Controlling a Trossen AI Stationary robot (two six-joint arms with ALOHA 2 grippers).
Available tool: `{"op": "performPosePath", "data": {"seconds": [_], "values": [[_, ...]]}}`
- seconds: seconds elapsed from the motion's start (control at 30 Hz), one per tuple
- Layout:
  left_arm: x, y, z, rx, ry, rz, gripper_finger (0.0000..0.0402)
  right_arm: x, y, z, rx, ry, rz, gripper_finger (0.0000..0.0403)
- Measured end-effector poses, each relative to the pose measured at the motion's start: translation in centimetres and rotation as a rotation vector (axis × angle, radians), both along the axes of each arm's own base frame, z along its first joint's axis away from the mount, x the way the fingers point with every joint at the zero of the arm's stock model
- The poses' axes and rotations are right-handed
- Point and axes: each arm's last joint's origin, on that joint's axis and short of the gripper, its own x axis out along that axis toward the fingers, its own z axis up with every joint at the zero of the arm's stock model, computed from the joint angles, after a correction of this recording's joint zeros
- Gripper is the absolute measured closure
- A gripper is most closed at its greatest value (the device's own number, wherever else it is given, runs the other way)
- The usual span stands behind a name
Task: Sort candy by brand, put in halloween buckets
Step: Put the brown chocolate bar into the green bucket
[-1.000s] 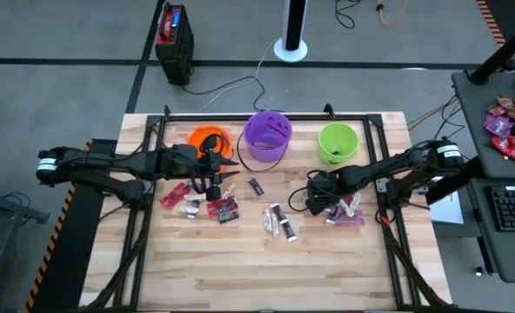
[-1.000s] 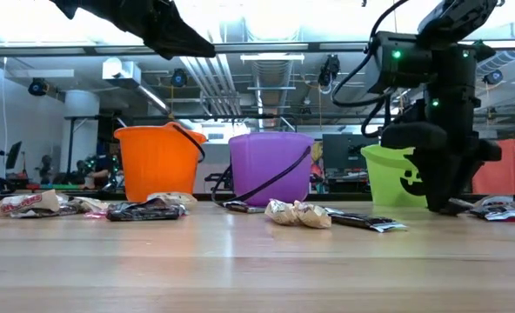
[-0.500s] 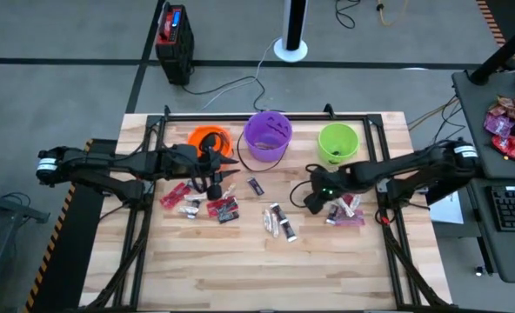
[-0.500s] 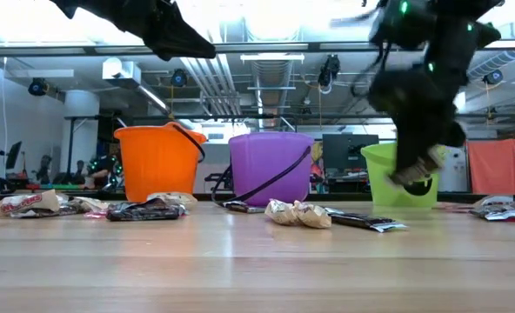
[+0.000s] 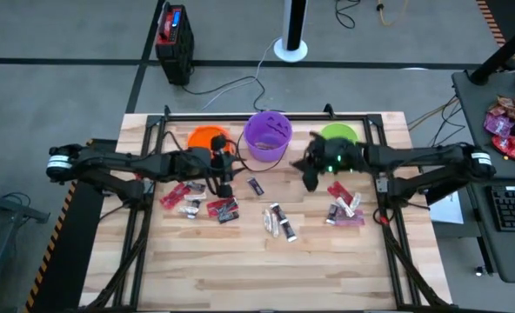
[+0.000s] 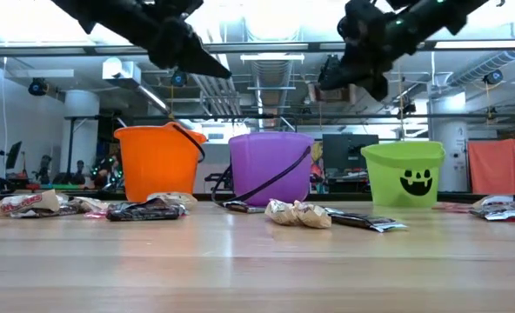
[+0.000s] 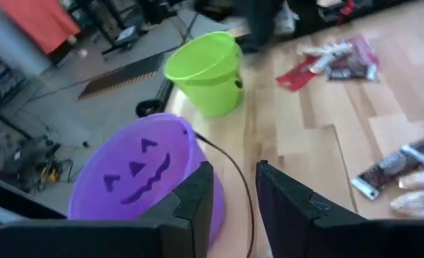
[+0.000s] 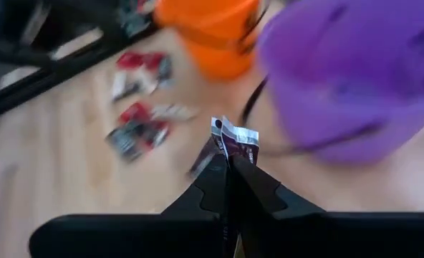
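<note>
A small purple-and-silver wrapped candy sits pinched in the closed right pincer, raised above the pale wooden plank counter, between the purple plastic bucket and lime green plastic bucket. Left pincer hangs slightly parted, empty, beside the orange plastic bucket. Grey floor surrounds the counter.

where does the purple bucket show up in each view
High view: purple bucket, far-edge middle.
Low view: centre, between the orange bucket and green bucket.
Left wrist view: behind the left gripper's fingers.
Right wrist view: blurred, beyond the right gripper.
Shared landmark: the orange bucket, except in the left wrist view.
</note>
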Motion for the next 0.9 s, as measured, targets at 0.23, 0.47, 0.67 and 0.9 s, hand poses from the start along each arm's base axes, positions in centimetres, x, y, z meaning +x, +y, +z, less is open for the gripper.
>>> {"op": "performPosePath", "data": {"seconds": [0.23,0.47,0.67,0.9], "values": [[-0.6,2.4,-1.0,-0.047,0.087,0.091,0.0328,-0.9,-4.9,0.5,-0.089,0.092,-0.126,0.0390],[-2.6,3.4,-0.4,-0.098,0.143,0.099,0.0328,-2.3,-7.6,1.0,-0.035,0.192,-0.251,0.0390],[-4.5,3.8,2.2,-0.197,-0.001,0.149,0.0328,-3.6,-10.1,5.5,0.202,0.202,-0.486,0.0390],[-7.0,5.5,8.7,-0.573,-0.217,0.041,0.0333,-6.1,-11.9,11.0,0.537,0.272,-0.654,0.0390]]}}
